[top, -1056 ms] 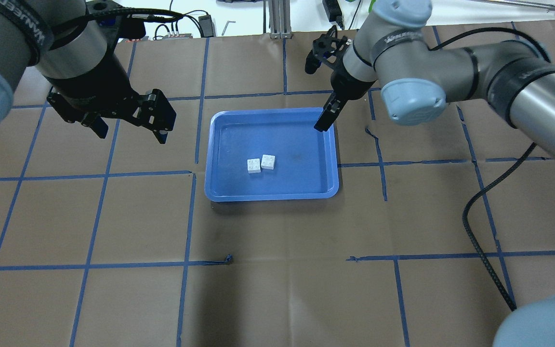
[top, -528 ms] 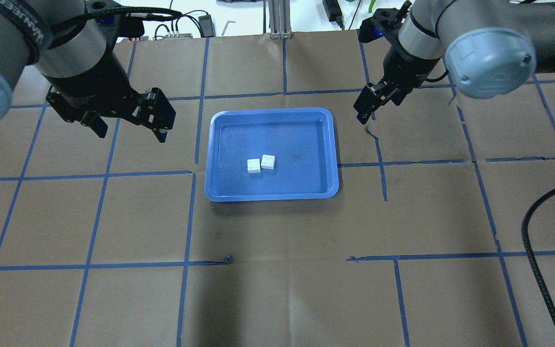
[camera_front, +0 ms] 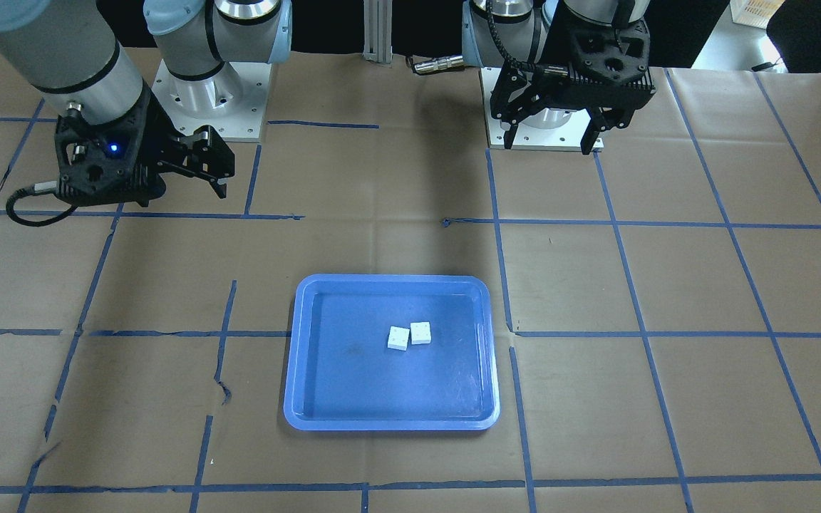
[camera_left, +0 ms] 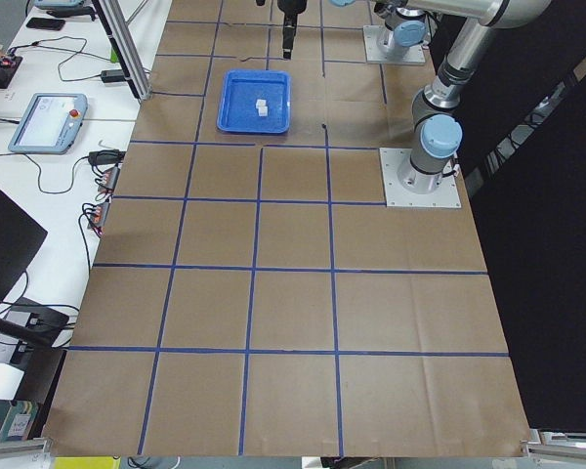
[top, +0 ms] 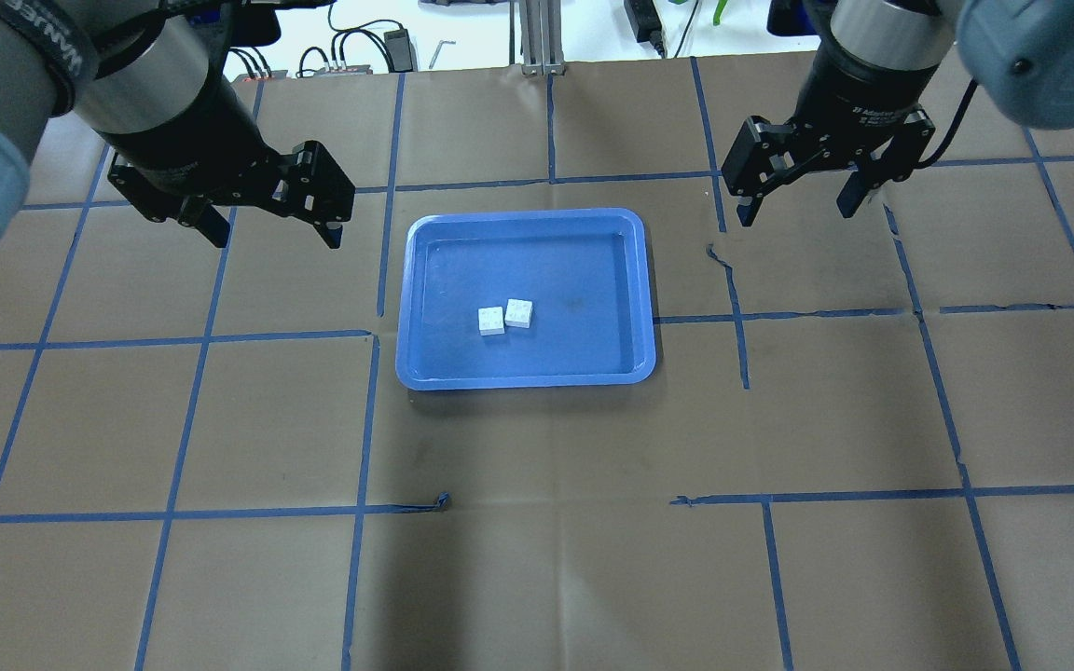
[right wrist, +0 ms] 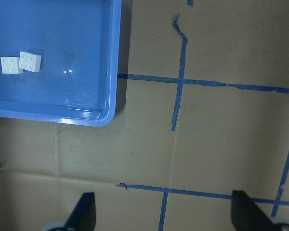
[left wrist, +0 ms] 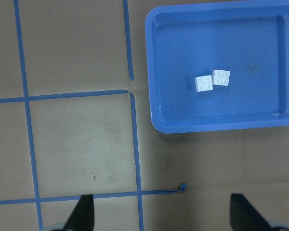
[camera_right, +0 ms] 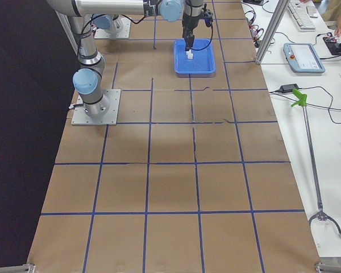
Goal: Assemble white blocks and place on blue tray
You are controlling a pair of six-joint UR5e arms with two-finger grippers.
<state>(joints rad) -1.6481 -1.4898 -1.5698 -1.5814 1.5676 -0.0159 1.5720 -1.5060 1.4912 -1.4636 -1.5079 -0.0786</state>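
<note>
Blocks point(top: 492, 321) lie near the middle of the tray point(top: 526, 218), studs up, touching side by side. Cannot tell whether they are clipped together.

Left gripper point(top: 274, 231) and right gripper point(top: 796, 212) hover off the tray, one either side, jaws wide, empty.

If unjoined: grip one block by its flat sides, square it over the other, press straight down. The rim may foul a shallow approach.

Around: brown paper point(top: 537, 578), torn tape point(top: 722, 258) right of tray.

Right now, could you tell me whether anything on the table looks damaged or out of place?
The blue tray and white blocks look fine; only the tape line beside the tray is torn and crooked.
</note>
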